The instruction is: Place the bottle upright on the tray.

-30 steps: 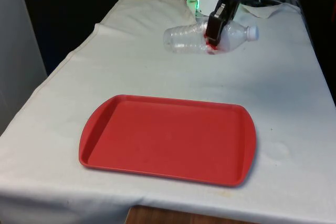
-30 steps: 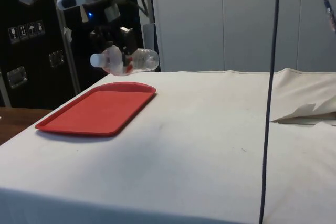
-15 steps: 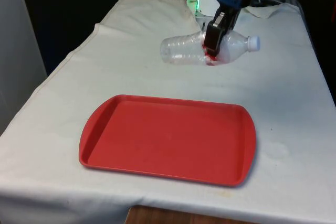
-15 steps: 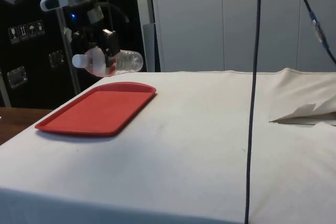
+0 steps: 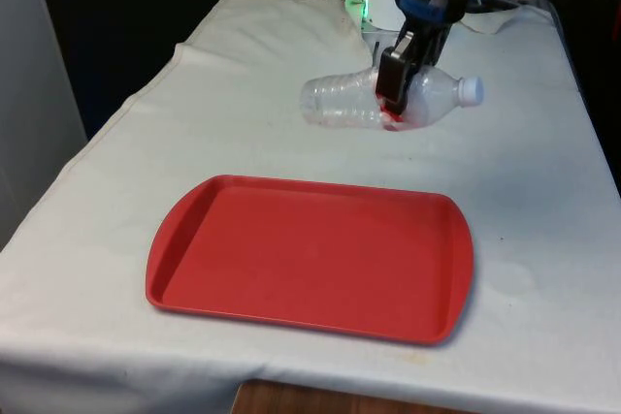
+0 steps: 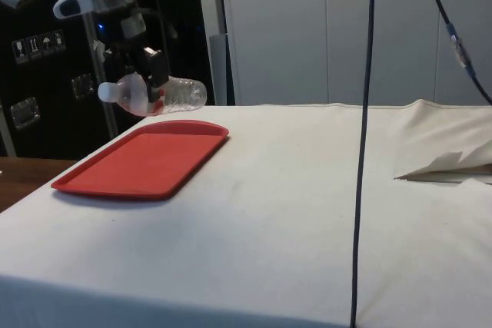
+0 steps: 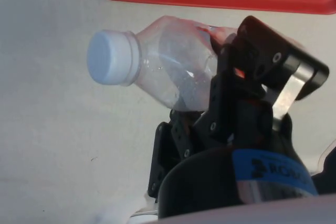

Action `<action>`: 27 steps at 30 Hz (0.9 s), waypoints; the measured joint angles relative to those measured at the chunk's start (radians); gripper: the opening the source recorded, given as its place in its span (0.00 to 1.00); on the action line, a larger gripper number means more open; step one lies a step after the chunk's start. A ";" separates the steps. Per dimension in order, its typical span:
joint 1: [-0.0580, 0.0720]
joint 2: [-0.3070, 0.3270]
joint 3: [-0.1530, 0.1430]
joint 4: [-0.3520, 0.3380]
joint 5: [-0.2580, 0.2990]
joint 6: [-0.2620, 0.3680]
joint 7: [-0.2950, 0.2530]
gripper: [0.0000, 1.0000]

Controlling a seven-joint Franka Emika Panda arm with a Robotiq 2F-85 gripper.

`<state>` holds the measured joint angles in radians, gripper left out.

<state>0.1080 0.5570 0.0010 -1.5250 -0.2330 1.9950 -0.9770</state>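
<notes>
Holding the clear plastic bottle (image 5: pixel 388 100) sideways above the surface, the jaws are clamped on its middle, beyond the red tray's (image 5: pixel 310 257) far edge. If not turned cap-up, it could roll away.

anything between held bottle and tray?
Nothing: in the front view, bare white cloth separates the bottle, clamped sideways in the gripper, from the tray.
</notes>
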 measured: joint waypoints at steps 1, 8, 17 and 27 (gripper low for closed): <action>0.000 0.001 0.000 0.000 0.002 0.000 0.007 0.34; 0.000 0.004 0.000 0.000 0.012 0.002 0.045 0.34; 0.000 0.007 0.000 0.000 0.023 0.004 0.105 0.34; -0.001 0.007 -0.002 0.054 0.035 -0.018 0.124 0.34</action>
<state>0.1070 0.5640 -0.0010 -1.4710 -0.1980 1.9770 -0.8530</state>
